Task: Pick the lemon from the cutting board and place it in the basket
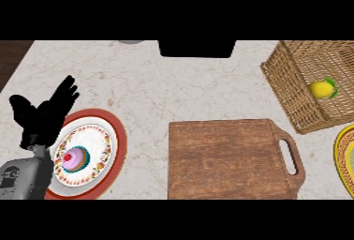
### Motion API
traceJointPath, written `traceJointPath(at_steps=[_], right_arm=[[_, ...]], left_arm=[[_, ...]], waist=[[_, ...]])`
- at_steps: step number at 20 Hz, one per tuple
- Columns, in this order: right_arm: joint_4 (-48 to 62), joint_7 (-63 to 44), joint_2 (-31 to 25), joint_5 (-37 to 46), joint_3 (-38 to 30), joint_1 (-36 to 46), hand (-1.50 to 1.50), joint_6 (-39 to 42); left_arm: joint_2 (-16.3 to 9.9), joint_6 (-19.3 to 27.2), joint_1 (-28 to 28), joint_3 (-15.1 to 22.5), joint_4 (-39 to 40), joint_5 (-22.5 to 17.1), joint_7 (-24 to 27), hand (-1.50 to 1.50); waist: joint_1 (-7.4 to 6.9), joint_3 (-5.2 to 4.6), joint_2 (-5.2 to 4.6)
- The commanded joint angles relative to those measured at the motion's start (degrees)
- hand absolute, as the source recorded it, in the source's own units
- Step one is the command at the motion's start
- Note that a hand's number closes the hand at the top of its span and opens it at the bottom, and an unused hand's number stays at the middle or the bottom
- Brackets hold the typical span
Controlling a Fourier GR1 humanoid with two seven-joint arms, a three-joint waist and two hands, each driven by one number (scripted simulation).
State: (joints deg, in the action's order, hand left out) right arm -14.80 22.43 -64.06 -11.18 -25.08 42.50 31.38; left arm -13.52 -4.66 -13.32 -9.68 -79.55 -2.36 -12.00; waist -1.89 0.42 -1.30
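A pale marbled counter (173, 84) fills the view; the wooden cutting board (232, 159) lies bare, right of the left hand (43, 115); the wicker basket (294, 93) sits far right, holding the lemon (320, 88); the hand rests with fingers spread, beside a patterned plate (86, 154).

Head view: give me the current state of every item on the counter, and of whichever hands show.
Yellow lemon: inside the basket, off the board.
Woven wicker basket: on the counter at the far right, holding the lemon.
Brown wooden cutting board: flat on the counter, nothing on it.
Red-rimmed patterned plate: carrying a pink cupcake.
Yellow-rimmed plate: cut off by the right edge.
Left hand: open, resting at the left, fingers up.
Right hand: not in view.
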Motion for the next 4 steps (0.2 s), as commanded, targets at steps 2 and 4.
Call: traceJointPath(at_steps=[2,4], right_arm=[[2.73,3.18,-4.87,0.63,-0.1,-3.91,-1.5,9.17],[2.63,5.33,-4.57,1.75,0.63,-4.94,-1.5,9.19]], left_arm=[[0.46,0.68,-0.38,0.42,-0.44,0.44,-0.61,0.0],[-0.41,-0.5,-1.97,0.21,-1.29,-0.68,-2.4,0.0]], waist=[[-0.09,0.34,-0.38],[-0.65,0.4,-0.32]])
